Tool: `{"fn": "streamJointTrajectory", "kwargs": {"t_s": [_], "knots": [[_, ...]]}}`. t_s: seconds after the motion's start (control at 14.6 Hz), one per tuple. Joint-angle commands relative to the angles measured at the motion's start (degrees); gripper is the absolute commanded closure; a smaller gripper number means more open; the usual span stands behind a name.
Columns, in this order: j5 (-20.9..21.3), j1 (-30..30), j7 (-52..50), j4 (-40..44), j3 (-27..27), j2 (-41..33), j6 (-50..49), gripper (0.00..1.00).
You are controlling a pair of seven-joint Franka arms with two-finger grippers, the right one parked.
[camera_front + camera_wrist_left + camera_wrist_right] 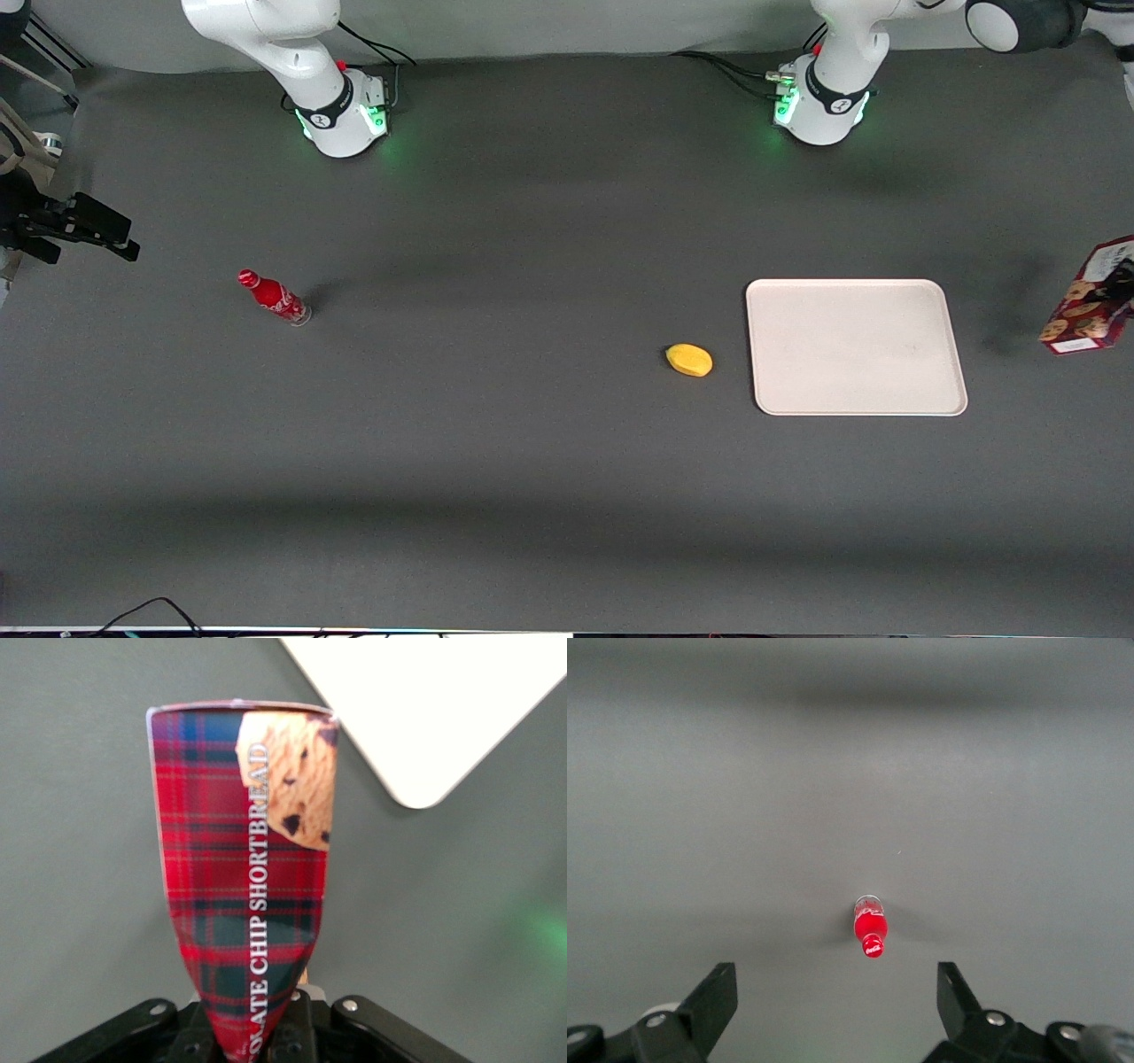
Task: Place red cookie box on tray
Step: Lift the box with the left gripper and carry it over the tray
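Gripping the box [244, 904], the gripper [266, 1041] holds it in the air, past the tray's [855, 394] working-arm end. Carrying it over the tray and setting it down remain.

A red tartan cookie box [1088, 301] printed with chocolate-chip cookies is held by the gripper [266, 1041], lifted off the table. It hangs near the empty cream-white tray [856, 346], toward the working arm's end.

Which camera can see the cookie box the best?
The left wrist view: the cookie box fills it, held in the gripper, plaid print and cookie picture plain. The front view shows only part of the box at the frame's edge, lifted beside the tray. The right wrist view shows none of it.
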Motion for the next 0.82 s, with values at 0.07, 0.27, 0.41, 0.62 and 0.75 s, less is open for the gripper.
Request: {"fn": "streamJointTrajectory", "kwargs": {"t_s": [0.07, 0.27, 0.41, 0.62, 0.75], "knots": [[9.39, -2.58, -15.49, 19.91, 0.85, -1.46, -24.36, 1.0], [12.48, -5.3, -29.78, 29.69, 0.59, -2.08, -36.23, 1.0], [12.4, -7.67, -47.07, 31.03, -1.33, -2.86, -42.92, 1.0], [13.53, -7.95, -68.11, 29.8, -11.51, -6.11, -42.52, 1.0], [14.41, -8.04, -71.5, 22.46, -15.3, -8.21, -37.19, 1.0]]}}
